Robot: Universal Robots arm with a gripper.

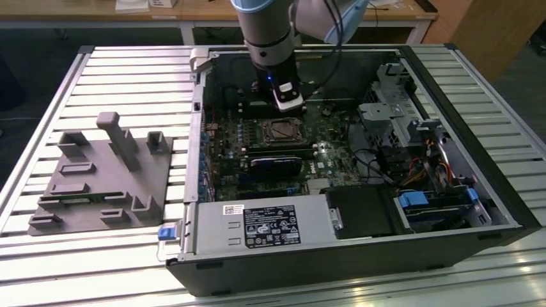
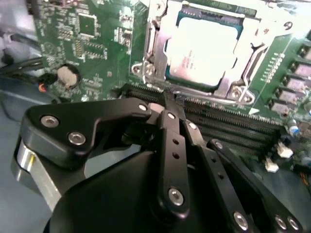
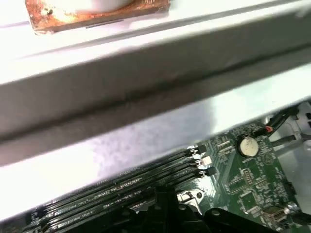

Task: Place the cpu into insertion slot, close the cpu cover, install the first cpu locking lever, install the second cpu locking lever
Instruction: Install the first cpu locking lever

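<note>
Cpu (image 2: 204,48): seated in the slot (image 2: 160,53), cover (image 2: 243,73) down.
Claw (image 2: 167,104): pinched closed, empty, beside slot.
Lever step: judged to need a slow, level push.

1. The arm (image 1: 266,29) is a grey cylinder with a pale blue cap at its upper joint.
2. Below the cylinder sits a black wrist section carrying a small blue light and a white block (image 1: 287,97).
3. A dark cable (image 1: 334,25) runs down beside the arm, above the gripper.
4. The gripper (image 2: 167,109) is matte black, built from flat linkage bars joined by silver round-head screws.
5. A broad black knuckle plate (image 2: 73,128) with two silver screws sits beside the middle bar.
6. Behind the linkages, the gripper body has a silvery metal band (image 2: 29,167).
</note>
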